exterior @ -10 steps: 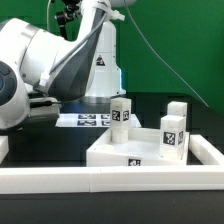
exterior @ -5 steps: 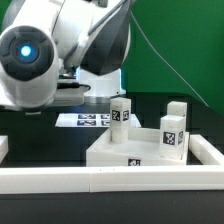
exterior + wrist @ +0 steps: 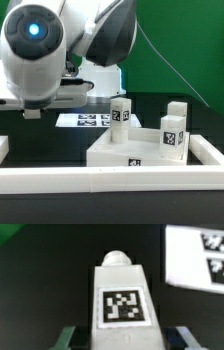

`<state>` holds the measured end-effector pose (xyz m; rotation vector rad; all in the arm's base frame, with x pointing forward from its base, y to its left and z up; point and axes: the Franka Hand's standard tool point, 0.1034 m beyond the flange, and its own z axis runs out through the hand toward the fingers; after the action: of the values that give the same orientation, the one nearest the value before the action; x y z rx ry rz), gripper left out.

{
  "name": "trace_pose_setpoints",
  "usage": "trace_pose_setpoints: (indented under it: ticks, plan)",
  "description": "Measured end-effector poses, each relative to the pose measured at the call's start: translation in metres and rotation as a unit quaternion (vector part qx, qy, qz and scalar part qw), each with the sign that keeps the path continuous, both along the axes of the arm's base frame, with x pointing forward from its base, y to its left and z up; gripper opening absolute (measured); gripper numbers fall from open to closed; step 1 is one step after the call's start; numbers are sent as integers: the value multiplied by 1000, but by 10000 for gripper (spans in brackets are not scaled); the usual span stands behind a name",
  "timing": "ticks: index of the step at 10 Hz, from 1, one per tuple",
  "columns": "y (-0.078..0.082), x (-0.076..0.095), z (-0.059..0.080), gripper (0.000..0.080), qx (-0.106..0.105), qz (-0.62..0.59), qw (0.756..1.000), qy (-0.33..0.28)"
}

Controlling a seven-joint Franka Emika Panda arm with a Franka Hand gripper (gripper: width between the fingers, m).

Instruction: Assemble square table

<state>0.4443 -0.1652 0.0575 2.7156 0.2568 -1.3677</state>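
Wrist view: a white leg (image 3: 122,294) with a black-and-white tag on its face sat right between the two gripper fingers (image 3: 68,338), lengthwise out ahead of the gripper (image 3: 124,339), rounded tip pointing away. Jaws stood part-closed with the leg's base between them; looked like a grip on the leg, though finger-to-leg contact was at the frame edge and hard to confirm. Beyond the leg, off to one side, a corner of the marker board (image 3: 195,260) showed on the black table.

Exterior view: the arm's body filled the upper part at the view's left, gripper itself hidden behind it, with only a small white end of the held leg showing just below the arm. The square tabletop (image 3: 140,150) lay flat on the black surface, well apart from the tool, just behind the long white rail (image 3: 110,180). Three legs stood upright on or at it: one (image 3: 120,113) toward the back, one (image 3: 177,110) at the far corner on the view's right, one (image 3: 173,136) nearer the front on that side. Whether they were screwed in fully or just seated, couldn't tell.

Progress judgement: three of four legs apparently placed, fourth in the gripper. Left to do: carry it over to the remaining free corner of the tabletop, line the tip up with the hole, insert and twist it home. Late stage, last leg outstanding.
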Motion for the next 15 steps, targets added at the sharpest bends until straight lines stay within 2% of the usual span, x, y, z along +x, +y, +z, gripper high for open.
trace_pose_setpoints:
  ticks: [1, 4, 5, 6, 7, 9, 11, 13, 14, 15]
  plan:
    - [9, 4, 12, 290, -6, -7, 1000, -15]
    - [36, 41, 46, 290, -9, -16, 996, -87]
    - [37, 52, 50, 290, -3, -18, 992, -121]
    - [29, 55, 47, 290, 6, -8, 988, -154]
    - [28, 60, 46, 290, 11, -2, 978, -209]
    - [29, 64, 46, 290, 18, 0, 959, -283]
    - [54, 69, 43, 290, 25, -10, 940, -341]
    - [70, 92, 53, 290, 29, -13, 919, -393]
    - [68, 99, 55, 290, 32, -1, 910, -414]
    - [59, 101, 54, 290, 29, 13, 891, -452]
